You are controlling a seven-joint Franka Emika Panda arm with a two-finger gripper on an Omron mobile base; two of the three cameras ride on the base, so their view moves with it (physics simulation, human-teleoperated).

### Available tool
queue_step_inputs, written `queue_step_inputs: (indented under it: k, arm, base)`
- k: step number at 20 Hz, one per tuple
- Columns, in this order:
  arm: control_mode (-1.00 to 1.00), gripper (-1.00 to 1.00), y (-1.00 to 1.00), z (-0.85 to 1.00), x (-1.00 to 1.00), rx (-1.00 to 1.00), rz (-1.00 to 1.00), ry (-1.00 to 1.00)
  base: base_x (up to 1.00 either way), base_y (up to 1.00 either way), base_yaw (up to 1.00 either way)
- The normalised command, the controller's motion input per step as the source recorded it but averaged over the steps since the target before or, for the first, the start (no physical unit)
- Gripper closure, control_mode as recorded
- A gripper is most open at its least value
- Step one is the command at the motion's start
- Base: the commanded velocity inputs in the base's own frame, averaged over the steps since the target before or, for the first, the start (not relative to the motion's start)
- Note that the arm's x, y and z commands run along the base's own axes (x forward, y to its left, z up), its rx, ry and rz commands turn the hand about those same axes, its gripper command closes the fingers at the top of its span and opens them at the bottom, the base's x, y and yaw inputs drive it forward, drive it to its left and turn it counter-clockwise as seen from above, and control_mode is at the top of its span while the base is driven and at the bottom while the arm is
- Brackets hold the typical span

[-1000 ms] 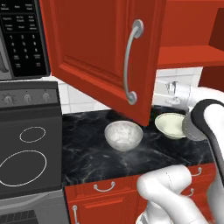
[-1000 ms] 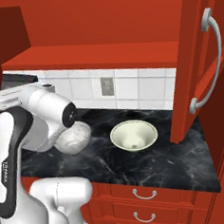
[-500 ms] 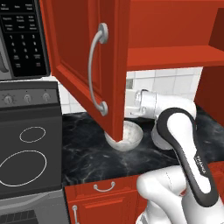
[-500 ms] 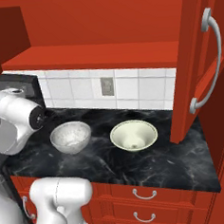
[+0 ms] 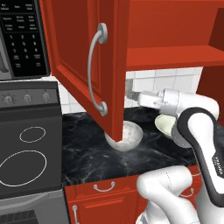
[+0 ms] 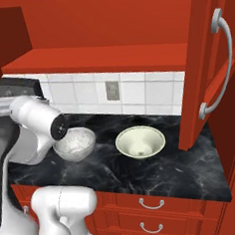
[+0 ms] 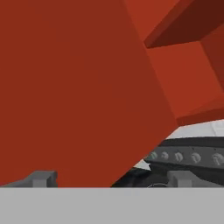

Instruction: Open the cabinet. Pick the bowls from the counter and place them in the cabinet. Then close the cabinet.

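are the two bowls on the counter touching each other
Apart. The right base view shows a strip of black counter between the grey stone-look bowl and the cream bowl.

Two bowls: grey stone bowl (image 6: 74, 144), cream bowl (image 6: 140, 142); two cabinet doors (image 5: 83, 65).

Cabinet (image 5: 83, 52) door: red painted wood, smooth, satin sheen; its bar handle (image 5: 94, 70) brushed silver metal. Counter (image 6: 144, 172): glossy black marble, thin white veins. Grey bowl (image 6: 75, 143): mottled stone look, matt. Cream bowl (image 6: 140, 141), at its 3 o'clock: smooth glazed ceramic. My fingertips (image 7: 43, 178): dark matt plastic.
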Motion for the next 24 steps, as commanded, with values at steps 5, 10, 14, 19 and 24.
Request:
queue_step_inputs:
  k: [5,10,14,19,24]
  arm:
    - [-1.0,-1.0,-0.63,0.4,-0.09,0.0,-0.26,0.49]
    - [-1.0,-1.0,-0.63,0.09,-0.01,-0.02,-0.55,0.78]
    - [-1.0,-1.0,-0.4,-0.13,0.0,-0.14,-0.57,0.87]
    - [-1.0,-1.0,-0.38,-0.62,0.0,-0.2,-0.32,0.51]
    - [-1.0,-1.0,-0.4,-0.8,0.14,-0.26,0.0,0.19]
  base:
    - [0.0,0.0,0.0]
    - [0.0,0.0,0.0]
    - [0.0,0.0,0.0]
    - [0.0,0.0,0.0]
    - [0.0,0.0,0.0]
